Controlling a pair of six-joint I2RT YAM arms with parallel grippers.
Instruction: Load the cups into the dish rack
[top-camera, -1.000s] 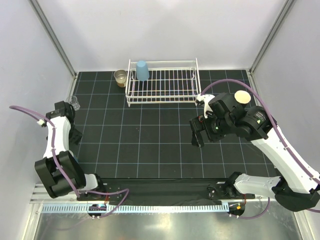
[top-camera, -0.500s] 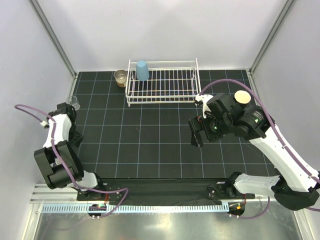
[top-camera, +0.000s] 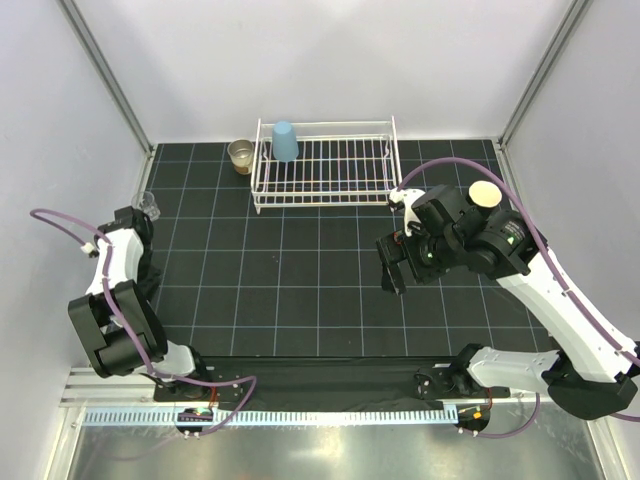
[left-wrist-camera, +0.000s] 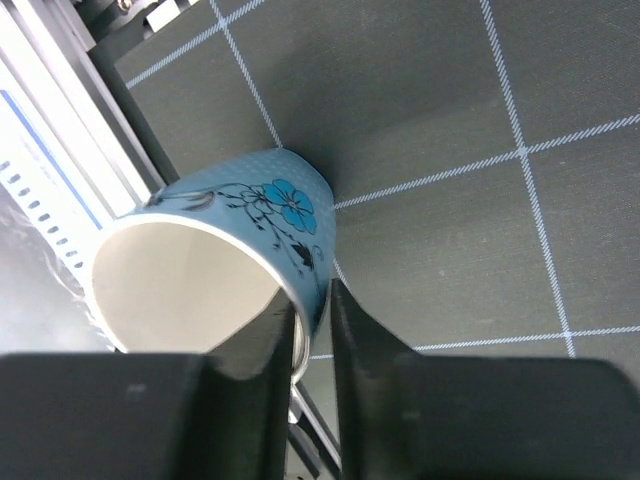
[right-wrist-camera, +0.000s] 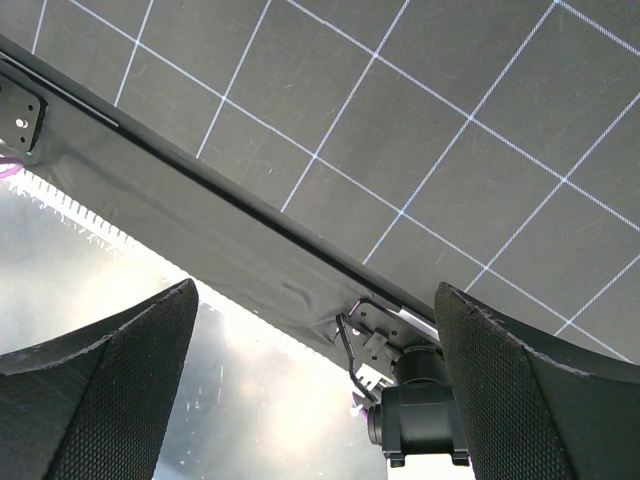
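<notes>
Pinching its rim, left tool (left-wrist-camera: 312, 308) holds teal mug (left-wrist-camera: 255, 212).

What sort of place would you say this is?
Most likely a robotics lab test cell, not a kitchen: plain white enclosure walls, a black gridded mat, and a white dish rack staged on it.

Table (top-camera: 300, 270): black mat with white grid lines. The dish rack (top-camera: 322, 206) sits on it at far centre. The tan metallic cup (top-camera: 240, 155) stands upright, just beside the rack's far-left corner. The tiny clear glass (top-camera: 150, 205) is well left of the rack, slightly nearer, at the mat's left edge.
</notes>
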